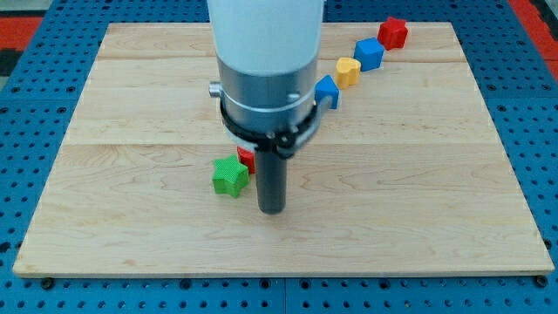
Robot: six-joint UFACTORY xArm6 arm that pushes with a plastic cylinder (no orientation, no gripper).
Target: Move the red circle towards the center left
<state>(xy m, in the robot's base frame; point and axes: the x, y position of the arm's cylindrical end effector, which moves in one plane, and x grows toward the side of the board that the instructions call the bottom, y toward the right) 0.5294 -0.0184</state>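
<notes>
Resting on the wooden surface [418, 192], my tip [272, 210] sits just right of the green star block [229, 176]; the red circle [246, 157], half hidden behind the rod, touches the star's upper right.

We see a pale wooden board [418, 174] filling most of the view, made of 3 wide planks with fine seams running from the view's left to the view's right. Its grain is light and its corners are square. Under it and around it on all 4 sides lies a blue perforated base plate [35, 131], its holes set in a regular grid. At the view's top left corner and top right corner we see a strip of red surface [19, 22]. The light is even and soft, with faint shadows on the board.
</notes>
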